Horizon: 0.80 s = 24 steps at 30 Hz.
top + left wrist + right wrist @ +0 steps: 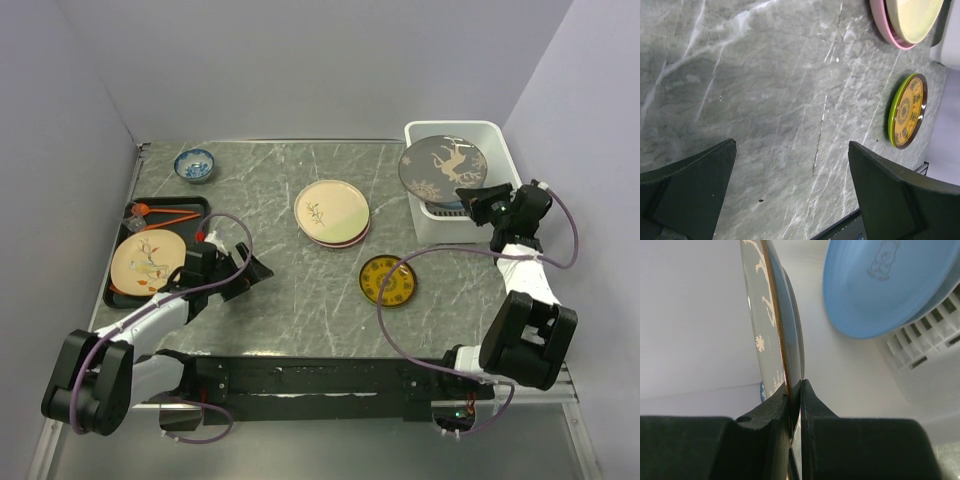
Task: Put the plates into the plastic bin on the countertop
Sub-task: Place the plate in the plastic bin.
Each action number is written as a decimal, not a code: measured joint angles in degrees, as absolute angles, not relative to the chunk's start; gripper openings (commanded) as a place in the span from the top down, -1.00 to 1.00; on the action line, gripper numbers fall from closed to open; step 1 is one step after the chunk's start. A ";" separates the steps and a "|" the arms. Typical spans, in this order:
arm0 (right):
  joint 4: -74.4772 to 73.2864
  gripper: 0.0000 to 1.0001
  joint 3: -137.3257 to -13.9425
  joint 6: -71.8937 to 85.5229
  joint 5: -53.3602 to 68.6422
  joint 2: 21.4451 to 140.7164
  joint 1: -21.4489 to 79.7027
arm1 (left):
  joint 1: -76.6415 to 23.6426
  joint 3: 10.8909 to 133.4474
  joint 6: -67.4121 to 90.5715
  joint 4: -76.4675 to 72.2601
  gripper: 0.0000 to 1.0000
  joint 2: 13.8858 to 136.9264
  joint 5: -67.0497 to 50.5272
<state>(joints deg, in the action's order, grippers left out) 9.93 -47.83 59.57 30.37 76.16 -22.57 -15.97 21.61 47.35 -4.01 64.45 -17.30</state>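
The right gripper (796, 390) is clamped on the rim of a dark grey glazed round plate with pale deer motif (785, 325), which rises beyond the fingertips, seemingly above the white slotted plastic bin (920, 345). It looks stiff, slick and breakable, so a deeper rim hold seems wise. The left gripper (791, 150) gapes with nothing between its fingers

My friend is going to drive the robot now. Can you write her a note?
Left gripper: open, empty, above the countertop.
Right gripper: shut on the rim of the dark deer plate, held over the plastic bin.
Done: one blue plate is in the bin.
To do: set the deer plate in, then the cream plate on the pink plate, the small yellow plate, and the flowered plate on the black tray.
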 measured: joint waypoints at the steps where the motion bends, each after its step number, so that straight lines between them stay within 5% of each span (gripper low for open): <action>1: 10.28 0.97 -47.99 59.88 30.02 76.55 -22.70 | -15.99 21.61 47.24 -3.99 -0.99 64.84 -17.34; 24: 14.90 0.89 -52.88 65.58 29.58 88.03 -28.14 | -16.05 23.31 46.15 -3.70 -0.99 67.13 -17.30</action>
<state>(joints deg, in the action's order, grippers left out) 14.90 -52.88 65.58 29.58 88.03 -28.14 -16.05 23.31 46.15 -3.70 67.13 -17.30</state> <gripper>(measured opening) 0.145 0.994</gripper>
